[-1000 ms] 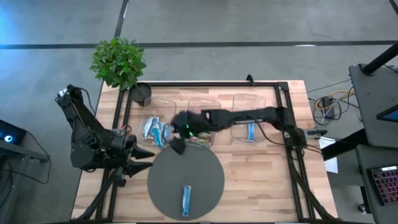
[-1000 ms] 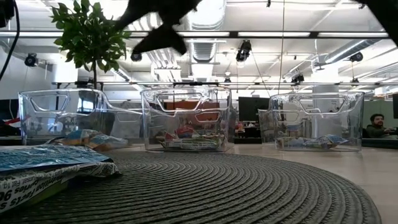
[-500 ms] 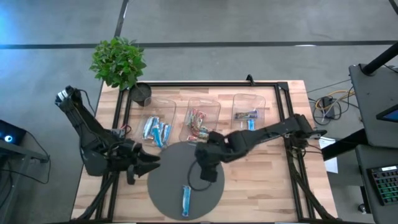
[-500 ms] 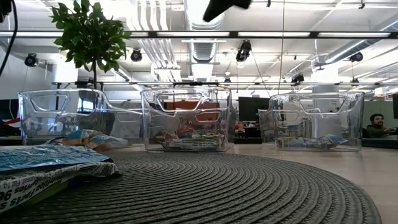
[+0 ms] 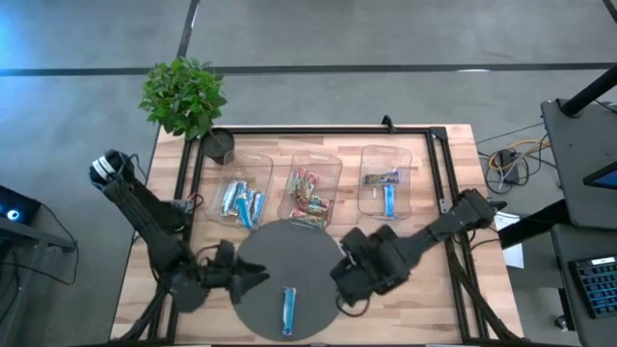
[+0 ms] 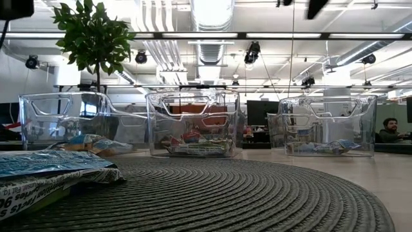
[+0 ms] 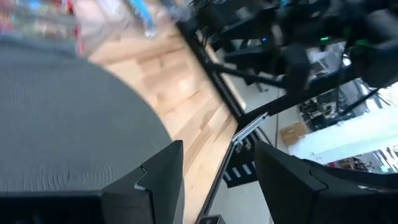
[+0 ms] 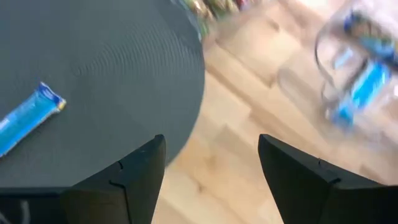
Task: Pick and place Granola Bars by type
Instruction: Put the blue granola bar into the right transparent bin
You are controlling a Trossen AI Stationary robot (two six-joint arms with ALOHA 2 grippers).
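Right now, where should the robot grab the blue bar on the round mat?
Probably across the middle of the light blue granola bar, coming straight down. It lies flat and alone on the round mat, so its long sides are free for the open right gripper nearby.

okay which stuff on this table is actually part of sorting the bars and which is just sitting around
Part of the job:
blue bar on the round mat
three clear bins with sorted bars
left tool and right tool, both open, at the mat's edges

Just sitting around:
potted plant
dark cup

Granola Bars point(image 5: 288, 308) — one blue, flat on mat | rest binned
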